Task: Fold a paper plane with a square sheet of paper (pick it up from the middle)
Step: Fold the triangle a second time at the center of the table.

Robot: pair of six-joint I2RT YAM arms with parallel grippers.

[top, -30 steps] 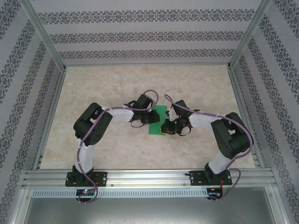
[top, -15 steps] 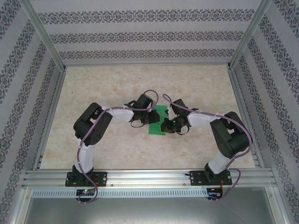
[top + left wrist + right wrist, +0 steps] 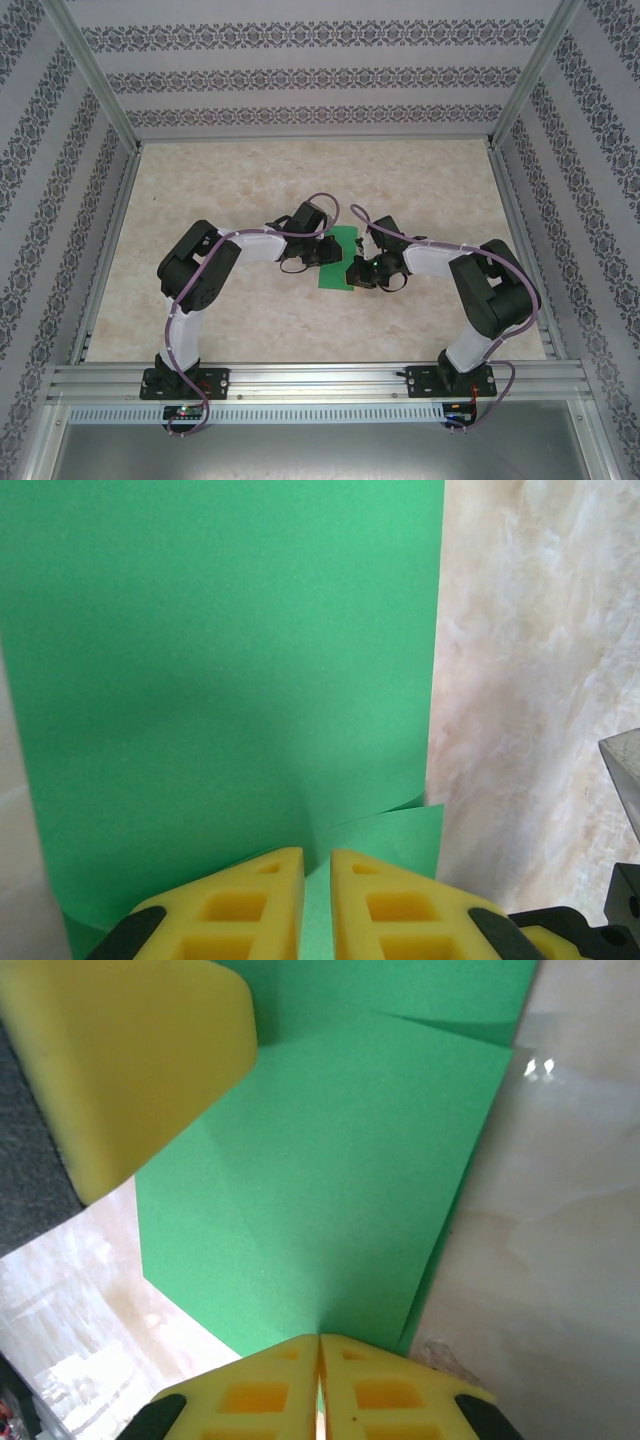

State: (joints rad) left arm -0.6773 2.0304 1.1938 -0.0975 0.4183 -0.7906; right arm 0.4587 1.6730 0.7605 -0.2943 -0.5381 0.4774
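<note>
Wrist views add overlapping folds on the one square sheet of paper (image 3: 334, 277), mid-frame overhead between two grippers. The left gripper (image 3: 317, 858) is nearly closed, pinching its edge; the right gripper (image 3: 319, 1340) is barely open on it.

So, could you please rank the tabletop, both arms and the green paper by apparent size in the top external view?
1. tabletop
2. left arm and right arm: they look alike, so unranked
3. green paper, partly covered by the arms
</note>
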